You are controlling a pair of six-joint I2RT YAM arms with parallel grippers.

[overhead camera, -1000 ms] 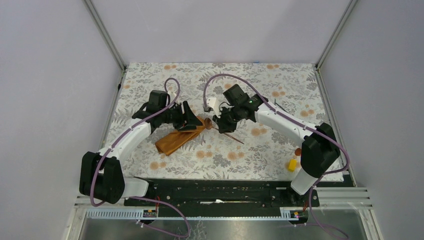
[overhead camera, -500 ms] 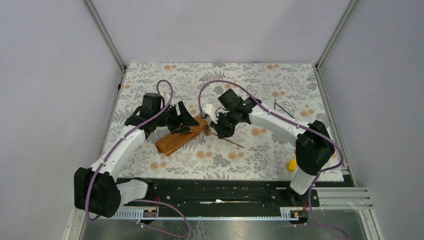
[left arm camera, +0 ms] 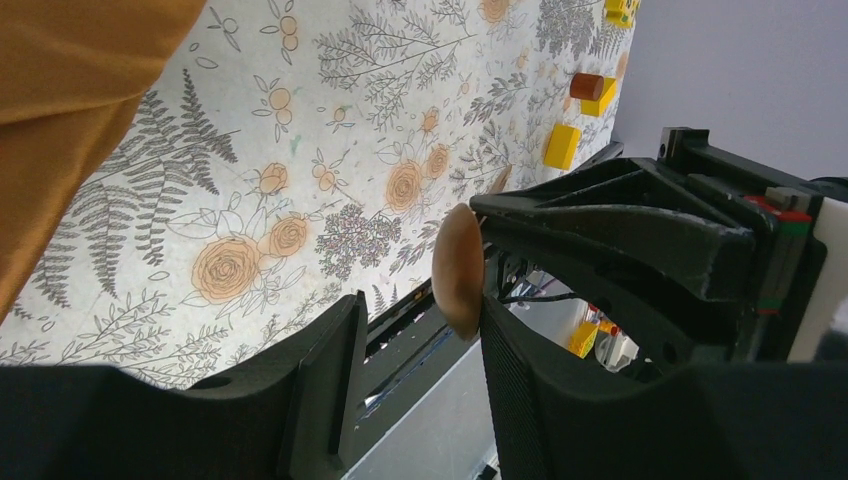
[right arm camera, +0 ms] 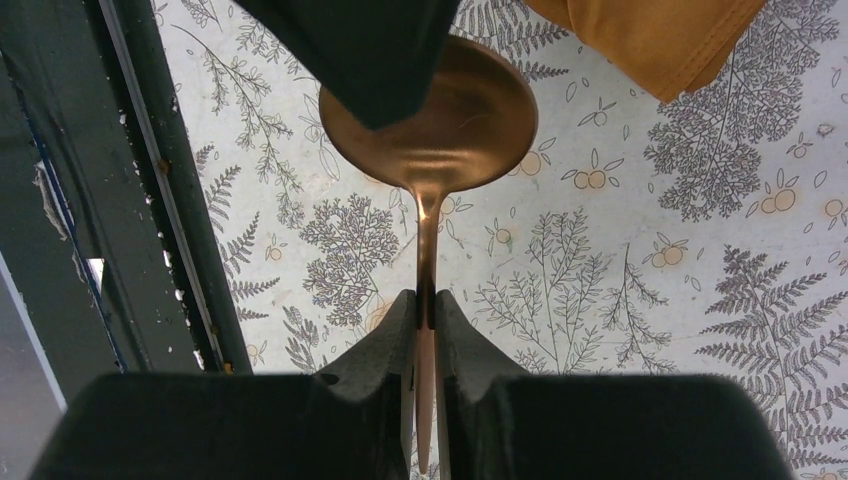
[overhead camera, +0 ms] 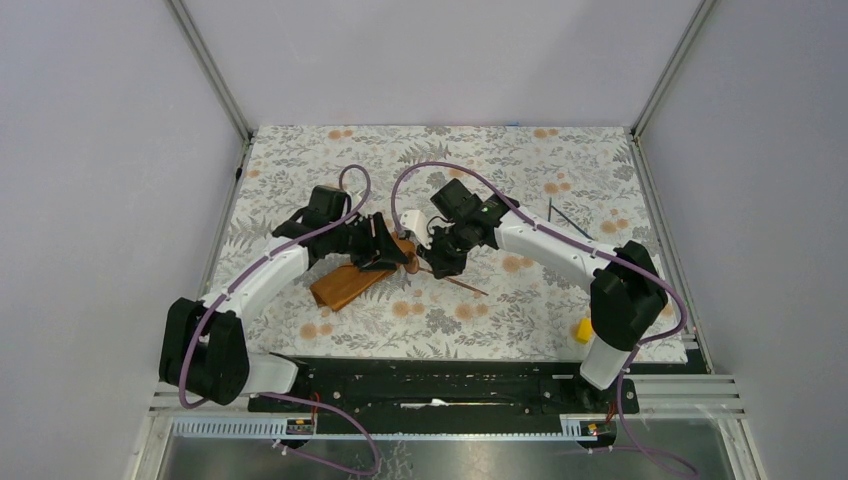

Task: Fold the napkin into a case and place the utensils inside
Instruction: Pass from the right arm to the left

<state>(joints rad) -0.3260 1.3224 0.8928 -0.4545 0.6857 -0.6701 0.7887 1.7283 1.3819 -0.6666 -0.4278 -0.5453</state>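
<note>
The case [overhead camera: 345, 283] lies flat left of centre in the top view, its upper end hidden under the left gripper [overhead camera: 392, 248]. The spoon [right arm camera: 430, 120] hangs just right of it, its bowl between that gripper's spread jaws. To do this well, I judge the left fingers should lift only the top layer while the spoon slides in low, bowl first. The right gripper [right arm camera: 425, 310] pinches the spoon's handle, and both arms reach inward to meet mid-frame.
</note>
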